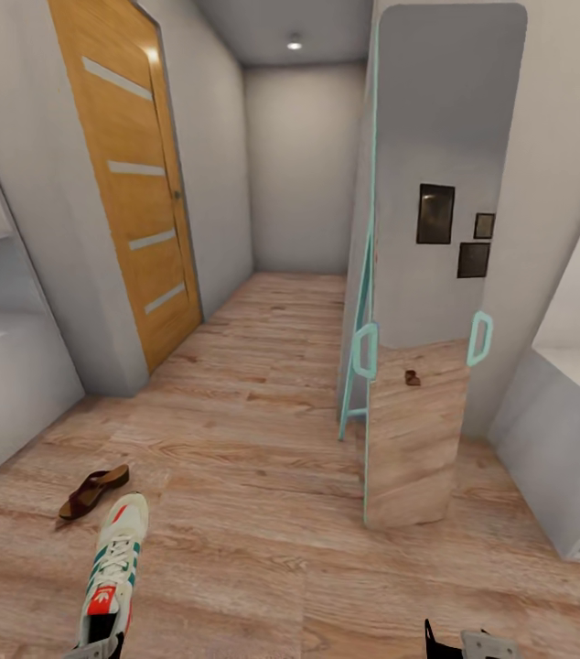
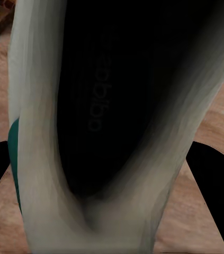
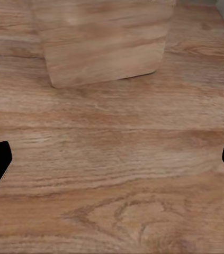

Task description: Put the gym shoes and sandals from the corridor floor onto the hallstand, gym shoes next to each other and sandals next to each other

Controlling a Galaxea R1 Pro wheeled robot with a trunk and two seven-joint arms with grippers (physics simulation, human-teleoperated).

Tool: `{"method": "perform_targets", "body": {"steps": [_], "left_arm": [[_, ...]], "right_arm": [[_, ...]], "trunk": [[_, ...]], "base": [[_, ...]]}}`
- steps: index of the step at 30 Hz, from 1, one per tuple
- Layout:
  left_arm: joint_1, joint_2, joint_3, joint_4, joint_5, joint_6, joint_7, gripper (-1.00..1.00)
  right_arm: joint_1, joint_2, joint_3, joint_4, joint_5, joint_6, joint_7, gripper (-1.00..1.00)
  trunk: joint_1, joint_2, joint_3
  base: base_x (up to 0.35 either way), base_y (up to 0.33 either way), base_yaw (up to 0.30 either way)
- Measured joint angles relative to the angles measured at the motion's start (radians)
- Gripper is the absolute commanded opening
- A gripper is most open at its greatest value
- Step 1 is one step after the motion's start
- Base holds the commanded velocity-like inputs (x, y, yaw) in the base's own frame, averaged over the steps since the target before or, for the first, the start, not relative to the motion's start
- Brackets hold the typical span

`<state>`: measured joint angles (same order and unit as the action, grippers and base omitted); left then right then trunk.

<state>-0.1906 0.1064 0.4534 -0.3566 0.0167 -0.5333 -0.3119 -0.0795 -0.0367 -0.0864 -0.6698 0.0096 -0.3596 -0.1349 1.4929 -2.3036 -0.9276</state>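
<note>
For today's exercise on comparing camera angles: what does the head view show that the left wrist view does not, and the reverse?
Head view alone: the sandal's whole shape, the wooden door, the standing mirror, the right gripper. Left wrist view alone: the dark inside of the gym shoe and its printed insole. Shared: that gym shoe, held in the left gripper, and the corridor floor.
</note>
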Motion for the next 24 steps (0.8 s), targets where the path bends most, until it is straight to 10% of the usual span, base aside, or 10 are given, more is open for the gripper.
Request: {"method": "perform_targets", "body": {"steps": [5, 24], "left_arm": [[0.0, 0.0, 0.048, -0.001, 0.028, -0.004, -0.002, -1.0], [0.0, -0.002, 0.04, -0.001, 0.017, -0.006, -0.007, -1.0]], "right_arm": [[0.0, 0.0, 0.0, 0.001, 0.0, 0.0, 0.0, 1.0], [0.0, 0.0, 0.0, 0.001, 0.001, 0.0, 0.0, 1.0]], "trunk": [[0.0, 0.0, -0.006], [0.0, 0.0, -0.028]], "base": [[0.0, 0.0, 0.207], [0.0, 0.0, 0.208]]}}
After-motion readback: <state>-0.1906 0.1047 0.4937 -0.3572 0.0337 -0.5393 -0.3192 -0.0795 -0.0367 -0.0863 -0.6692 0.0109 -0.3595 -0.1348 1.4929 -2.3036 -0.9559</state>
